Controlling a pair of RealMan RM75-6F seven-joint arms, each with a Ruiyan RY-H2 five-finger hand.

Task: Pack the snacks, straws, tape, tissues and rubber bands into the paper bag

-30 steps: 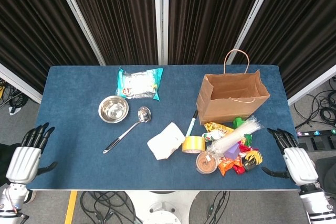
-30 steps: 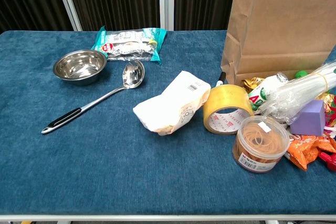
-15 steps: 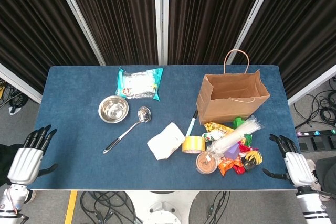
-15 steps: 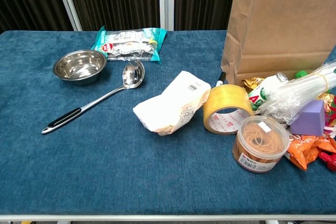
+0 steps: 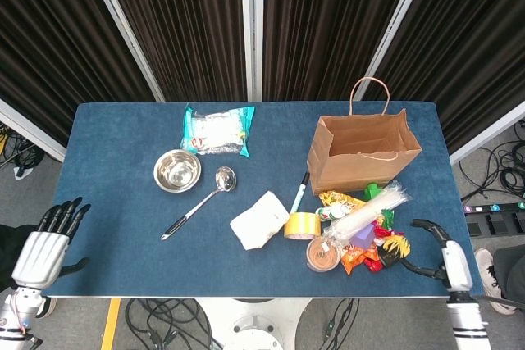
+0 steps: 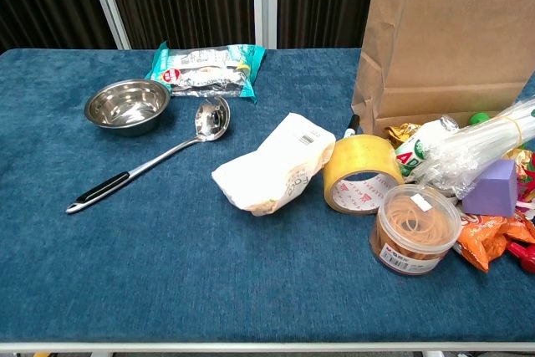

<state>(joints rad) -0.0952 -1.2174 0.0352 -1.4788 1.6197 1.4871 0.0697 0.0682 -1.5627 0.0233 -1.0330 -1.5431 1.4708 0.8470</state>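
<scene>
The brown paper bag (image 5: 363,153) (image 6: 451,39) stands upright and open at the table's right. In front of it lie a yellow tape roll (image 5: 302,225) (image 6: 360,175), a white tissue pack (image 5: 259,220) (image 6: 274,164), a clear tub of rubber bands (image 5: 323,254) (image 6: 413,228), a bundle of straws (image 5: 366,211) (image 6: 476,146) and a heap of colourful snacks (image 5: 379,243) (image 6: 491,229). My left hand (image 5: 43,250) hangs open off the table's front-left edge. Turned edge-on, my right hand (image 5: 447,258) is open at the front-right edge, beside the snacks and holding nothing. Neither hand shows in the chest view.
A teal snack packet (image 5: 217,130) (image 6: 207,68) lies at the back centre. A steel bowl (image 5: 177,170) (image 6: 127,104) and a ladle (image 5: 199,202) (image 6: 152,163) sit left of centre. A pen (image 5: 299,192) lies by the bag. A purple block (image 6: 491,188) rests among the snacks.
My right hand has dropped lower along the front-right edge and rolled from palm-flat to edge-on. The left hand has barely shifted. Nothing on the table moved.
</scene>
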